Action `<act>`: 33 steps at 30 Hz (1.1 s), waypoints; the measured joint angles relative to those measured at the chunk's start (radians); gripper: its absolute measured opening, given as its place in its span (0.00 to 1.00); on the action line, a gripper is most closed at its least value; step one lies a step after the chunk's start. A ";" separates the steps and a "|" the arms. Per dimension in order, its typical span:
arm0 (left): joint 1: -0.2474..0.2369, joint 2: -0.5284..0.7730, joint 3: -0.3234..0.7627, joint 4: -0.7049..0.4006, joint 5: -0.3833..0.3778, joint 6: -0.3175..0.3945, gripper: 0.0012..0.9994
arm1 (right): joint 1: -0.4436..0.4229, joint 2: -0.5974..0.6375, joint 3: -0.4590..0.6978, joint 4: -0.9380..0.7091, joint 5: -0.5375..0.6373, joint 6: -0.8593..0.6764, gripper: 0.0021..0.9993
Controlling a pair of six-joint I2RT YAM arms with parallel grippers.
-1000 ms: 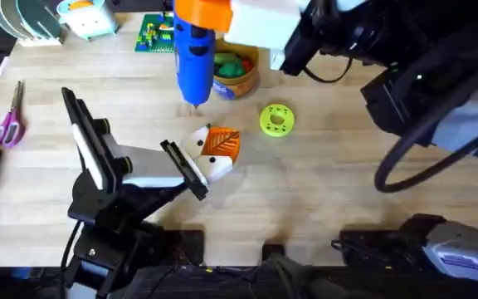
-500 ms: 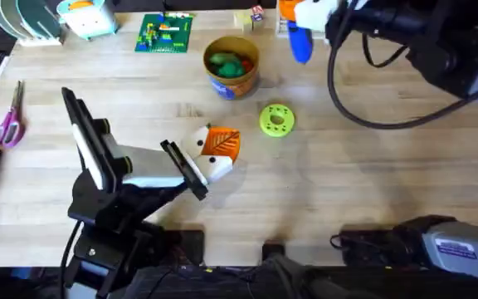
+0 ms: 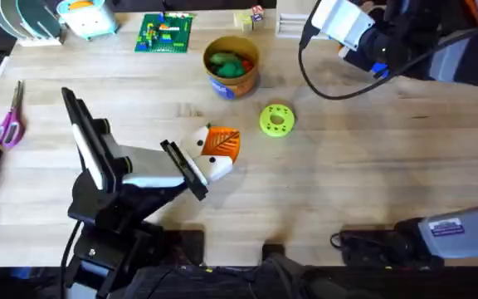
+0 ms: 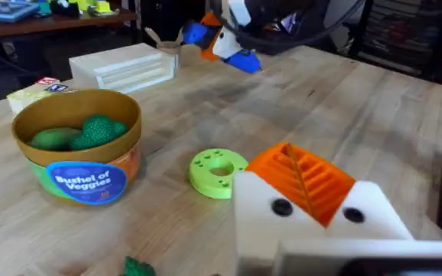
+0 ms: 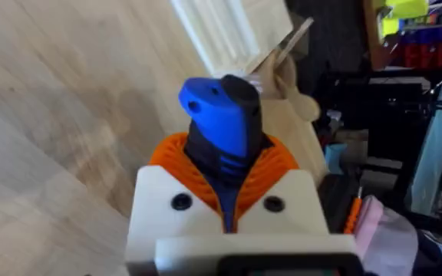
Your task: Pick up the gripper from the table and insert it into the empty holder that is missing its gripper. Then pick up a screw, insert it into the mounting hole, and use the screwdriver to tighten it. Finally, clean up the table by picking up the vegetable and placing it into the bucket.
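My right gripper point(image 3: 347, 25) hangs over the table's point(image 3: 372, 166) far right part, shut on the screwdriver point(image 5: 221, 126), whose blue handle sits between the orange pads point(image 5: 278, 165). The same gripper and screwdriver point(image 4: 244, 61) appear far off in the left wrist view. My left gripper point(image 3: 216, 151) rests low near the table's middle, its orange pads point(image 4: 301, 176) pressed together. The tan bucket point(image 3: 231, 65) with a blue band holds green toy vegetables. A dark green leafy vegetable point(image 4: 136, 267) lies on the wood near the bucket point(image 4: 79, 157). The once loose gripper finger is in its holder on my left gripper, with its screw in place.
A lime-green disc point(image 3: 276, 119) with holes lies right of my left gripper. Purple scissors point(image 3: 8, 120) lie at the left edge. A green building plate point(image 3: 164, 33), small blocks point(image 3: 247, 17) and a white box point(image 4: 121, 69) line the far edge.
My right arm has carried the screwdriver from above the bucket area away to the far right. The left arm has not moved.
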 joint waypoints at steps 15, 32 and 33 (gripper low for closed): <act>0.000 0.000 0.000 0.000 0.000 0.000 0.02 | 0.126 0.088 0.006 -0.211 0.082 -0.071 0.22; 0.000 0.000 0.000 0.000 -0.001 0.003 0.44 | 0.182 0.086 0.031 -0.153 0.139 0.174 0.99; 0.000 0.000 0.000 0.000 -0.001 0.003 0.61 | 0.182 0.082 0.031 -0.155 0.145 0.219 0.99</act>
